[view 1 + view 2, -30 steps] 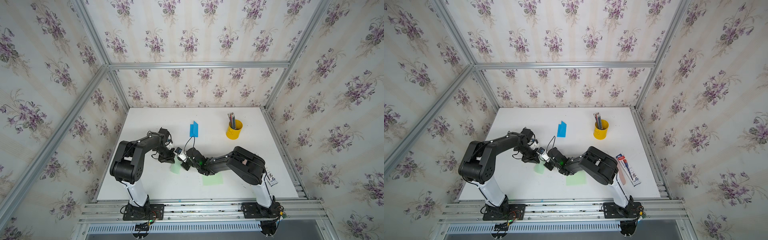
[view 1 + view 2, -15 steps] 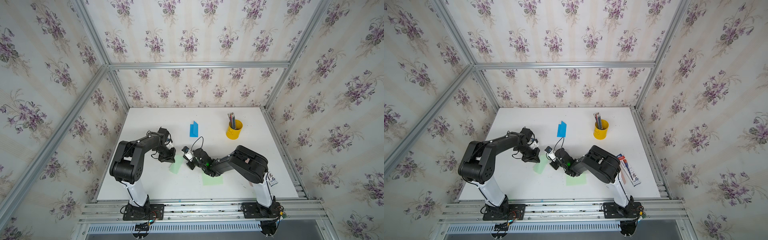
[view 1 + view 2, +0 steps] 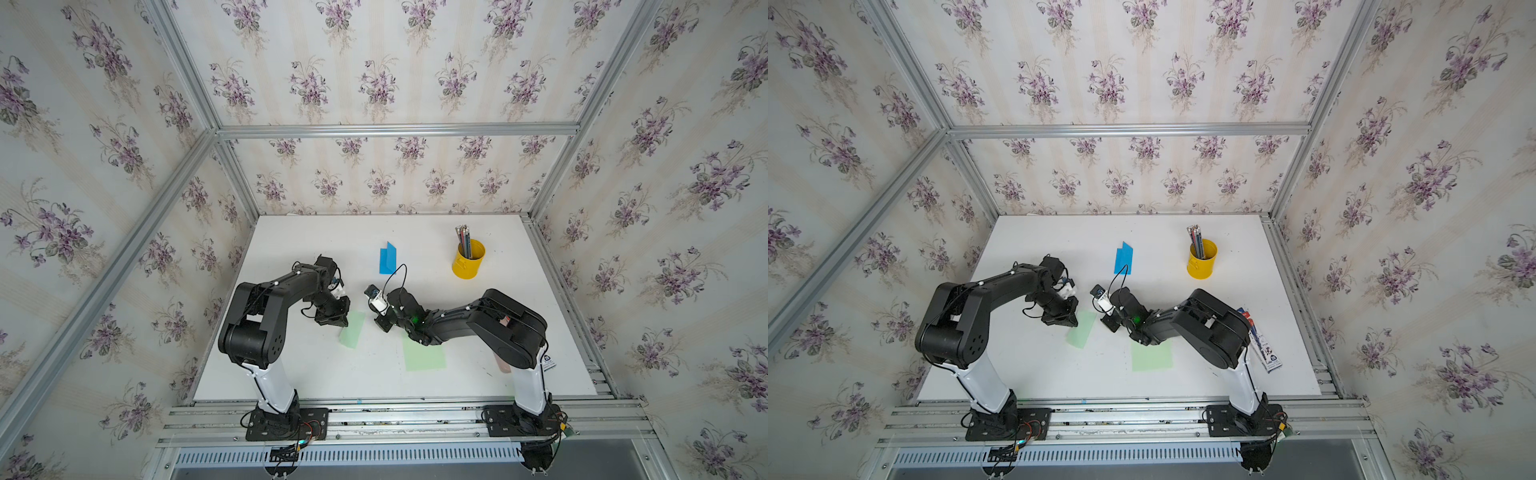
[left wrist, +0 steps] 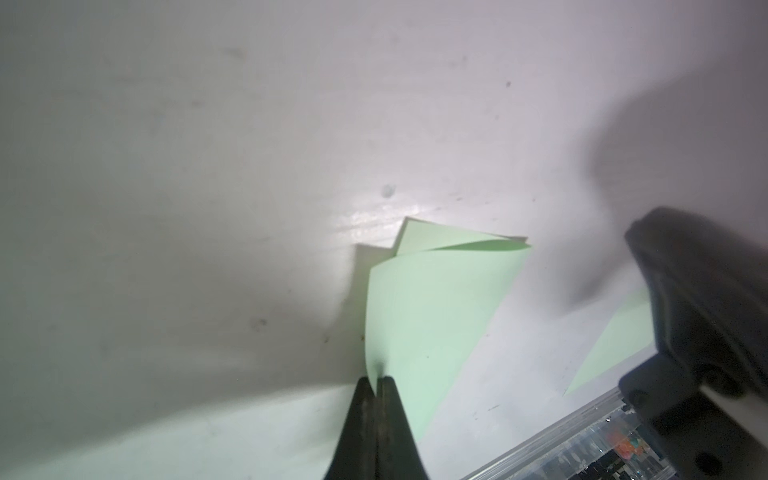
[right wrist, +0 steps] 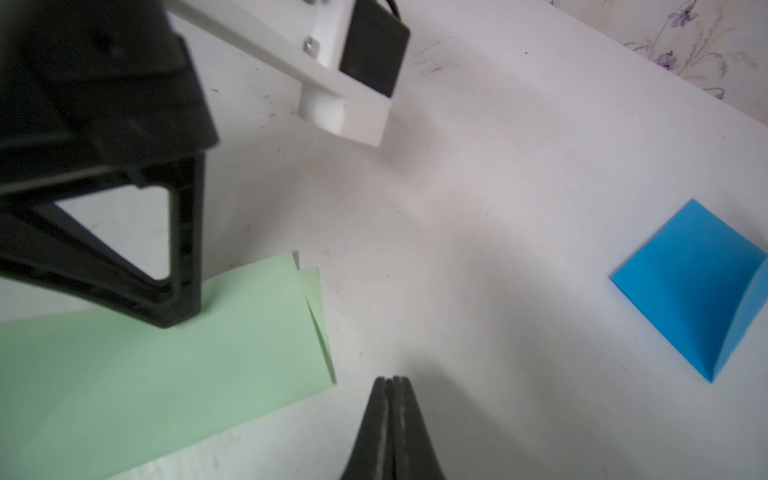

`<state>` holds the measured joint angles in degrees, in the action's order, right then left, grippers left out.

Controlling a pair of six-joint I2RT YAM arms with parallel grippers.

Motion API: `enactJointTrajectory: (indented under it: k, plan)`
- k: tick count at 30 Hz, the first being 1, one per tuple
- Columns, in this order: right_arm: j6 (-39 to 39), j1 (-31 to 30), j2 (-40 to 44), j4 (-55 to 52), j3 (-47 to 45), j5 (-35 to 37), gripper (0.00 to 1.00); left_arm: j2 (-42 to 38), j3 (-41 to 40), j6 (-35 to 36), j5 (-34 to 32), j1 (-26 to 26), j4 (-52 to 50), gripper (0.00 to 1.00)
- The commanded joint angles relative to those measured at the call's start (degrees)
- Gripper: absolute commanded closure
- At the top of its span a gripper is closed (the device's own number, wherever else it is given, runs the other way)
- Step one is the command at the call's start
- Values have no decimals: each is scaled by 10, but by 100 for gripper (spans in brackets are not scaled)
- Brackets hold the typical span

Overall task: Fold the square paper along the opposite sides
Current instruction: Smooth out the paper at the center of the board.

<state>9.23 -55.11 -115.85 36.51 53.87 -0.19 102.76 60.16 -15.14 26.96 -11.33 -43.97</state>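
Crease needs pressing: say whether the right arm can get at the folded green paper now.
Probably yes. The right gripper, shut and empty, sits just beside the folded green paper with bare table between; the left gripper only presses its far side.

Top views overlook the table [image 3: 332,232]; both wrist views closely share the green paper [image 4: 436,311].

ITEM: square paper [image 3: 352,330] [image 3: 1081,329], light green | STATE: folded in half into a narrow two-layer strip; corners at one short end slightly offset, upper layer bowed up there [image 4: 428,299] [image 5: 166,374] | POSE: lying slantwise | LOCATION: left of centre on white bench [image 3: 311,374]
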Motion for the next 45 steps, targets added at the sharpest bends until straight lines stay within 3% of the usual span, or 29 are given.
enactJointTrajectory:
  k: [1,12,25,32,38,45]
  plan:
    - [9,-24,-12,23,9,-20,100,-1,4,9,-5,0,-10,100]
    - [47,-56,-71,-8,40,-9,100,9,15,23,-11,6,-20,100]
    - [49,-56,-19,-16,-51,32,100,9,19,32,-6,18,-26,100]
    - [58,-55,9,3,3,-5,100,7,17,32,-1,18,-24,100]
    - [50,-62,-45,10,61,-27,100,5,17,31,2,18,-24,100]
    - [36,-64,-67,16,52,-24,100,2,13,26,11,18,-16,100]
